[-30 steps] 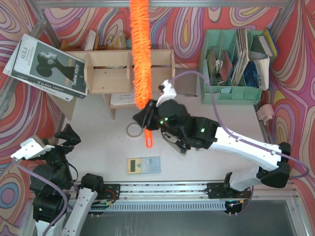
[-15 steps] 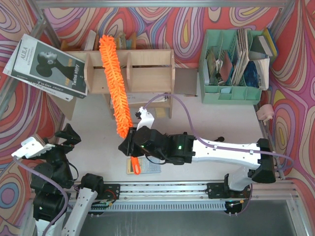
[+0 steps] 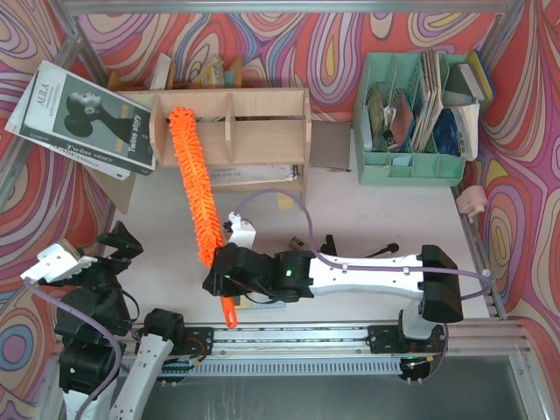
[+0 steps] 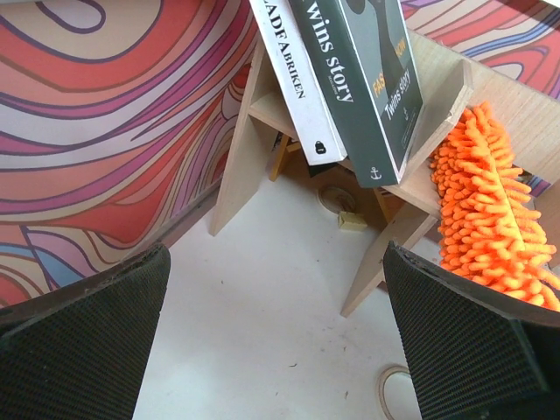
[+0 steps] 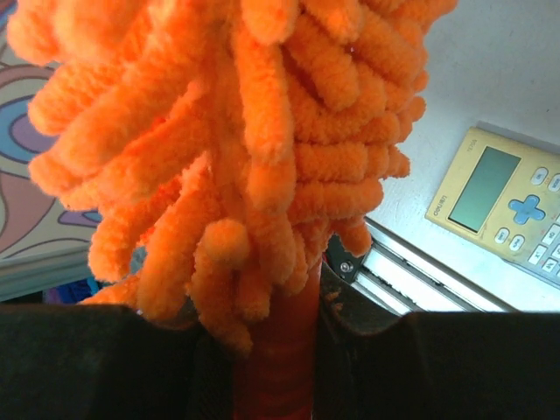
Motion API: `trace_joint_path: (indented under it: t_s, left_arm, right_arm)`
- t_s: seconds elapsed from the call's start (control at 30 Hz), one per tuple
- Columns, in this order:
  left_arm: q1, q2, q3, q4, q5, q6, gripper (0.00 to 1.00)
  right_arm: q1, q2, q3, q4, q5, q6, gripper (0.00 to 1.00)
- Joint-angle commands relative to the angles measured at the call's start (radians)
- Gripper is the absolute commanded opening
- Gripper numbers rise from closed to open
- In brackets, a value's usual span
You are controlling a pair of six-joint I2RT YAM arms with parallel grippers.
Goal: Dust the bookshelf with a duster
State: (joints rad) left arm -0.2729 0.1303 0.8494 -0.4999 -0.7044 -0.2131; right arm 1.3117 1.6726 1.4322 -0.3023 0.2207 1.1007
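The bookshelf (image 3: 262,131) of light plywood stands at the back left of the table. The orange duster (image 3: 194,188) slants from its left compartment down toward the near edge, its fluffy tip by the shelf's left wall. My right gripper (image 3: 223,278) is shut on the duster's thin handle (image 5: 276,367), just below the fluffy head (image 5: 245,149). The handle's end (image 3: 229,317) pokes out past the gripper. My left gripper (image 3: 90,254) hovers open and holding nothing at the near left. In its wrist view the left gripper (image 4: 276,350) faces the shelf's leg (image 4: 385,262) and the duster head (image 4: 494,210).
Two books (image 3: 83,118) lean against the shelf's left end. A mint-green file organiser (image 3: 411,114) full of papers stands at the back right. A calculator (image 5: 507,201) lies by the near rail, and a tape roll (image 4: 395,394) lies near the shelf's leg.
My right arm has swung left and back toward the near edge, carrying the duster. Its head has swept from the shelf's middle into the left compartment. The left arm has stayed still.
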Motion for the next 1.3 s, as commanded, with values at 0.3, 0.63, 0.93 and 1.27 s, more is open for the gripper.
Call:
trace_joint_path:
  t_s: [0.3, 0.63, 0.93, 1.27]
  left_arm:
    - [0.006, 0.031, 0.017, -0.008, -0.013, -0.006, 0.98]
    - [0.006, 0.048, 0.016, -0.011, -0.012, -0.006, 0.98]
    - [0.006, 0.061, 0.017, -0.01, -0.014, -0.003, 0.98]
    - [0.006, 0.069, 0.018, -0.013, -0.01, -0.005, 0.98]
  right_arm:
    - [0.059, 0.032, 0.08, 0.083, 0.076, -0.011, 0.0]
    - [0.06, 0.031, 0.074, 0.032, 0.106, 0.017, 0.0]
    - [0.062, -0.136, -0.092, -0.03, 0.273, 0.182, 0.0]
    - [0.069, 0.017, 0.068, 0.019, 0.093, 0.016, 0.0]
